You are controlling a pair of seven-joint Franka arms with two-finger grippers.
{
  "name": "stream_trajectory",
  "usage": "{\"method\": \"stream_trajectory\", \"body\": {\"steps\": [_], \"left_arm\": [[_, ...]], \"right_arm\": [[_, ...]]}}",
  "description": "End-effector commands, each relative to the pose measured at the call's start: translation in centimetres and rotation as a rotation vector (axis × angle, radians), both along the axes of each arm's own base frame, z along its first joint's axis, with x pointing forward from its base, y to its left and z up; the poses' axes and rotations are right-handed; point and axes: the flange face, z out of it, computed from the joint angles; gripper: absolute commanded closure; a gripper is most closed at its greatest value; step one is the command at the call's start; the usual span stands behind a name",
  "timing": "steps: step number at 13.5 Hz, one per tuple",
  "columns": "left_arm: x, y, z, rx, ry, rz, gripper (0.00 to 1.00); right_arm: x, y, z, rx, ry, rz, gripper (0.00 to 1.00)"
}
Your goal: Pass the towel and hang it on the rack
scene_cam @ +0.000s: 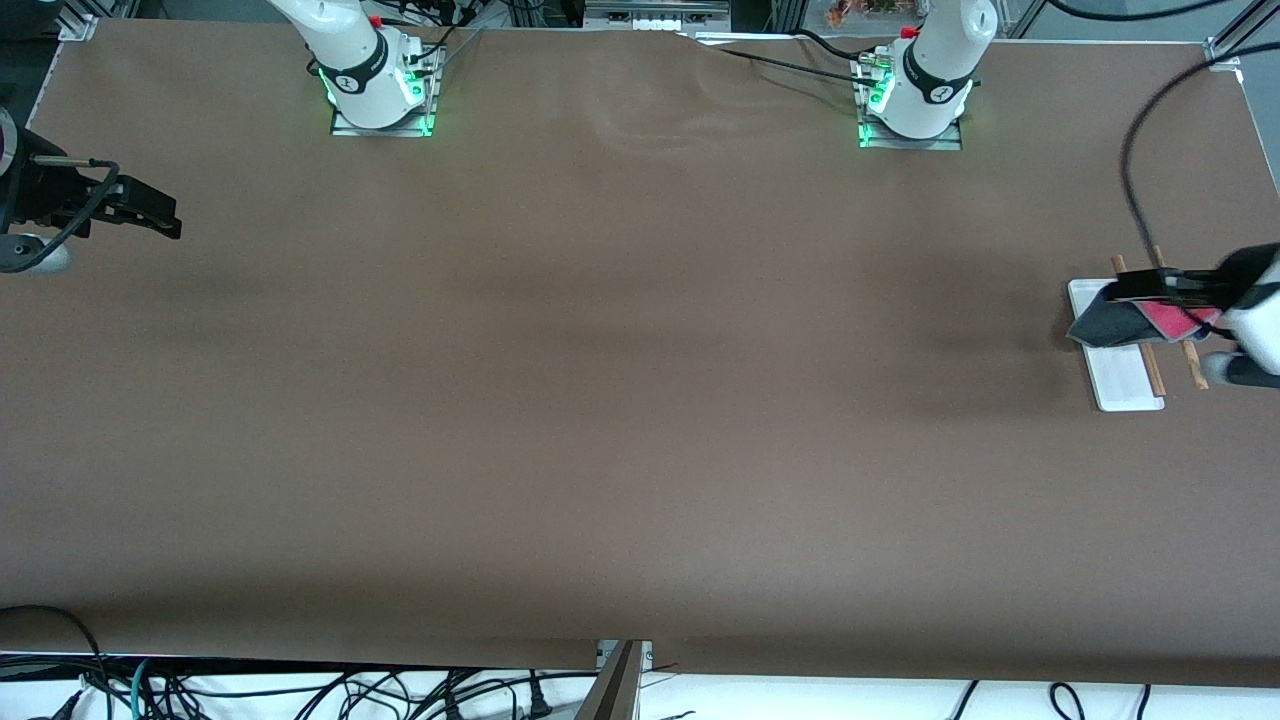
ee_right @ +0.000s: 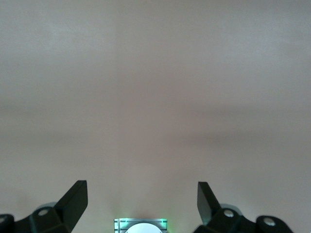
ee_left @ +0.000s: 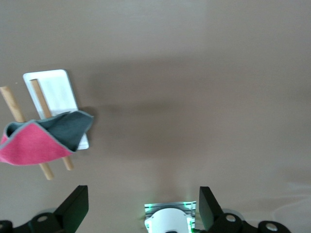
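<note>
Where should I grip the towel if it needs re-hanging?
Take the towel by its pink corner overhanging the outer rod, probably from above; that part hangs clear of the rack. The left gripper is open beside it.

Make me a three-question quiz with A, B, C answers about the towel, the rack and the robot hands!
1. Where is the towel?
A. flat on the table
B. draped over the rack's rods
C. in the right gripper

2. How many wooden rods does the rack have?
A. one
B. two
C. four

3. How is the left gripper?
A. open, holding nothing
B. shut on the towel
C. shut on a rod

Answers:
1 B, the cloth hangs across both rods.
2 B, two brown rods show in the left wrist view.
3 A, its fingers stand wide apart over the table, the towel off to one side.
</note>
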Motion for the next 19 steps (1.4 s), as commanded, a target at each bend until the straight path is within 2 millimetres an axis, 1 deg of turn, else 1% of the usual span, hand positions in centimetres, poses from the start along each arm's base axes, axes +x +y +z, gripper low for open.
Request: {"method": "stream_trajectory", "body": {"steps": [1, 2, 3, 4, 5, 6, 7, 10, 13, 18, 19], "left_arm": [[-0.9, -2.5, 0.4, 0.057, 0.004, 0.012, 0.00], [-1.1, -3.3, 1.2, 0.057, -0.010, 0.020, 0.00], [-1.6, -3.6, 1.5, 0.049, -0.028, 0.019, 0.00], [-3.1, -4.3, 1.4, 0.051, -0.050, 0.034, 0.00], [-4.6, -4.1, 0.8, 0.041, -0.086, 0.056, 0.00], [-5.7, -3.6, 0.3, 0.030, -0.114, 0.064, 0.00], [-6.0, -3.3, 0.3, 0.015, -0.138, 0.070, 0.00], [-5.8, -2.7, 0.9, -0.004, -0.187, 0.086, 0.00], [-5.8, -2.5, 1.0, 0.004, -0.224, 0.089, 0.00], [-5.6, -2.2, 2.2, -0.002, -0.251, 0.098, 0.00], [-5.6, -2.1, 2.8, -0.002, -0.260, 0.101, 0.00]], "right_arm": [[-0.2, 0.1, 0.7, 0.015, -0.013, -0.006, 0.00], [-0.1, 0.1, 0.6, 0.015, -0.011, -0.006, 0.00], [-0.2, 0.1, 0.7, 0.015, -0.013, -0.006, 0.00], [-0.1, 0.1, 0.6, 0.015, -0.013, -0.006, 0.00], [-0.1, 0.1, 0.6, 0.015, -0.013, -0.006, 0.00], [-0.1, 0.1, 0.6, 0.015, -0.011, -0.006, 0.00], [-0.1, 0.1, 0.6, 0.015, -0.013, -0.006, 0.00], [-0.1, 0.1, 0.6, 0.015, -0.013, -0.006, 0.00], [-0.1, 0.1, 0.7, 0.015, -0.014, -0.006, 0.00], [-0.1, 0.1, 0.7, 0.015, -0.016, -0.006, 0.00], [-0.1, 0.1, 0.7, 0.015, -0.016, -0.006, 0.00]]}}
